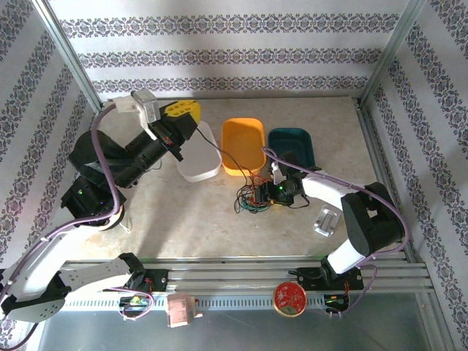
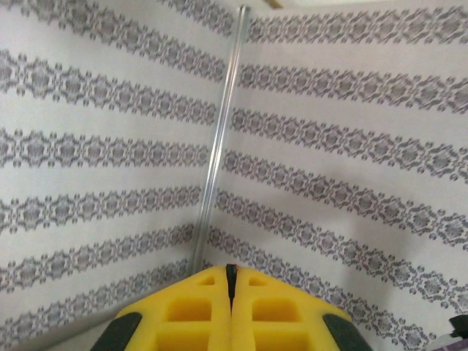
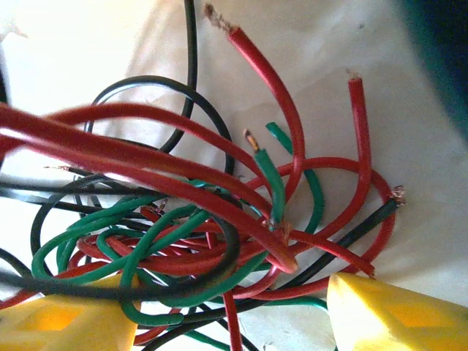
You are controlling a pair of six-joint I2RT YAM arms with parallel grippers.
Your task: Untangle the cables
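Top view: a pale marbled bench (image 1: 219, 219) inside a wallpapered enclosure, with two robot arms mounted at its near edge. The thin, curly red, green and black cables (image 1: 248, 201) lie in one small heap right of the bench's centre, just on the near side of a shallow orange plastic tray (image 1: 243, 124). A white plastic tray (image 1: 201, 172) sits to its left and a dark teal plastic tray (image 1: 292, 135) to its right.

The right tool (image 1: 265, 194) is down at the heap. In its wrist view the yellow fingers (image 3: 395, 314) stand wide apart, released, with the cables (image 3: 183, 234) lying between them. There the wires loop over and under one another (green coils threaded through red, a black ring around both), with several bare ends sticking out toward the far side.

The left tool (image 1: 183, 110) is raised at the far left, near the white tray and well apart from the heap. In the left wrist view the left tool (image 2: 230, 281) is clenched, finger against finger, with a black wire pinched between them, facing the patterned wall (image 2: 329, 146).

Judging progress: the task looks barely begun. No wire lies apart from the heap, though one black strand is being drawn out; every strand is yet to be laid on its own.
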